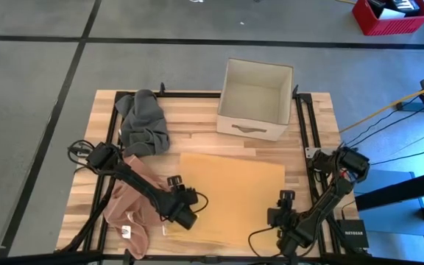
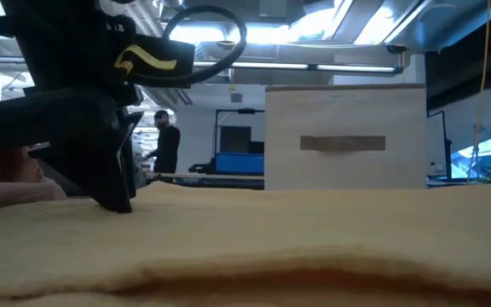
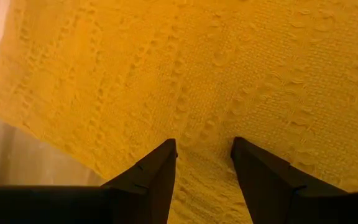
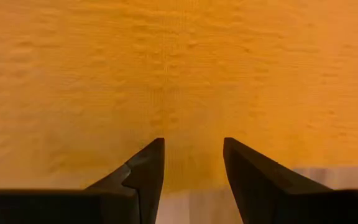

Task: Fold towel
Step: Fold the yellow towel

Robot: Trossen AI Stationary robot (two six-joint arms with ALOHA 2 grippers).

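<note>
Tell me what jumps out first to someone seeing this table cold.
The yellow towel lies spread flat across the middle of the wooden table, with the left tool at its near left edge and the right tool at its near right edge, both with fingers apart over the cloth. Behind it stands an open white box; a grey cloth and a pink cloth lie bunched on the left.

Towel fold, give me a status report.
Left gripper open, low at yellow towel's near-left edge. Right gripper open at its near-right edge. Towel flat, unfolded. Pink cloth lies alongside; nothing blocking.
</note>
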